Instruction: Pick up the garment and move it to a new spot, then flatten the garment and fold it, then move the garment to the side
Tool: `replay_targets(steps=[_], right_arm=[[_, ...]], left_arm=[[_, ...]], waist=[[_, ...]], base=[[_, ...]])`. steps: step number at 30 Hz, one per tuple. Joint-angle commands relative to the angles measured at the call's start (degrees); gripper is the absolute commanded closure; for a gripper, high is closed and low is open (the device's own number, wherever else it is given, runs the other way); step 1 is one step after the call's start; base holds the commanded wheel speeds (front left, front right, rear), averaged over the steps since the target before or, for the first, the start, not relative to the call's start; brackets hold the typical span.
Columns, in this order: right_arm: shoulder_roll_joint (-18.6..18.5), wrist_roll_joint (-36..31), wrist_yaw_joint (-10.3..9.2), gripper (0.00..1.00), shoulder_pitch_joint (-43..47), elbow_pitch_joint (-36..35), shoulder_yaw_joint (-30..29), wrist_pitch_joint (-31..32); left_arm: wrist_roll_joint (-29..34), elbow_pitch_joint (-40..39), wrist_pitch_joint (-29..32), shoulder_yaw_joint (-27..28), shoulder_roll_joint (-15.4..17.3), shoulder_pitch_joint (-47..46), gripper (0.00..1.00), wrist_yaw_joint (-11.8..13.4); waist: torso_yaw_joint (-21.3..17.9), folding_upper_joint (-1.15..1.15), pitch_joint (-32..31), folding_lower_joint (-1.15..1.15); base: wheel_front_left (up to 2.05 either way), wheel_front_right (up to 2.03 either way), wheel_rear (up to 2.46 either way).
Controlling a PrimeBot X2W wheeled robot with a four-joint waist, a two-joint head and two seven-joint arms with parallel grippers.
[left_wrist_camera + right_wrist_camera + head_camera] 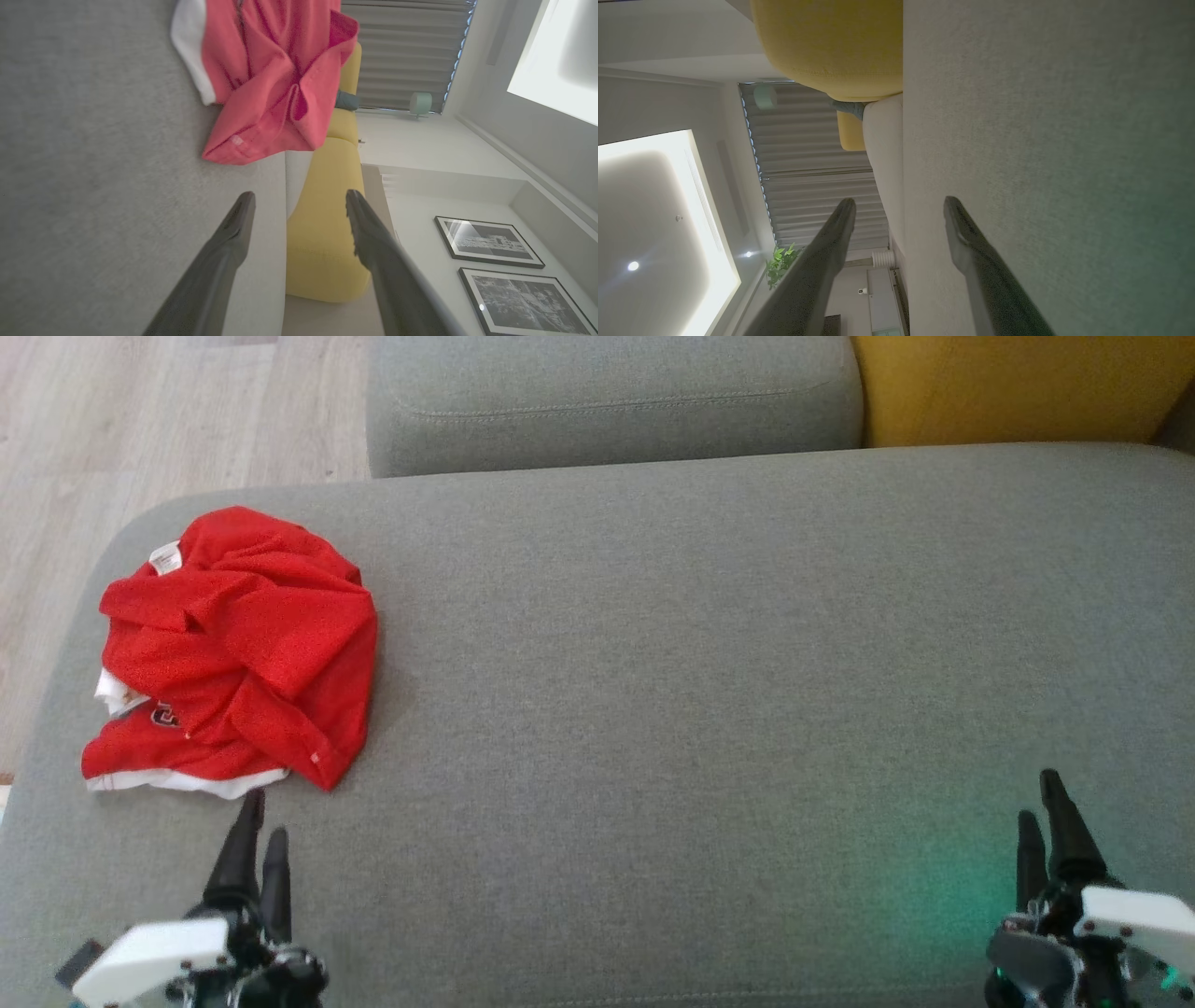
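Red garment point(233, 644) crumpled at nine o'clock on sofa seat point(700, 663); left fingers point(260, 819) near its six o'clock, right fingers point(1046, 795) at four o'clock, all spread, empty.

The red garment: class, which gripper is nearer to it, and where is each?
Left. The left gripper sits just short of the red garment, at its near hem, open and holding nothing. The right gripper is far off to its right across the grey cushion.
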Motion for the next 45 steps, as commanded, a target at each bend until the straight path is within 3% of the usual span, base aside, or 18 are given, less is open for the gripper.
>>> replay_targets(steps=[1, 14, 26, 33, 45], right_arm=[[-0.15, -0.13, 0.0, 0.0, -2.13, -2.03, 0.19, -0.31], [-0.2, -2.93, -0.01, 0.0, -2.15, -3.65, 1.03, -2.51], [-0.24, -12.48, -0.01, 0.0, -3.63, -3.9, 1.79, -4.53], [-0.33, -19.23, -0.01, 0.0, -5.09, -4.75, 1.86, -4.82], [-0.43, -31.57, -0.02, 0.0, -6.36, -6.92, 2.53, -5.14]], left_arm=[[0.06, -1.96, -0.3, -0.06, 0.51, -2.49, 0.0, -0.16], [1.3, -3.55, -2.48, 0.59, 0.6, -2.38, 0.0, -0.21], [5.74, -4.62, -4.49, 1.89, 0.68, -3.12, 0.0, -0.12], [12.14, -6.88, -5.66, 2.35, 0.72, -4.07, 0.0, 0.05], [23.07, -12.03, -7.67, 0.59, 0.8, -4.77, 0.0, 2.75]], waist=[[0.0, 0.0, 0.0, 0.0], [-0.1, 0.0, -0.09, 0.0], [-0.16, 0.0, -0.24, 0.0], [-0.17, 0.0, -0.18, 0.0], [-0.11, 0.0, -0.25, 0.0]], base=[[0.0, 0.0, 0.0], [0.0, 0.0, 0.0], [0.0, 0.0, 0.0], [0.0, 0.0, 0.0], [0.0, 0.0, 0.0]])
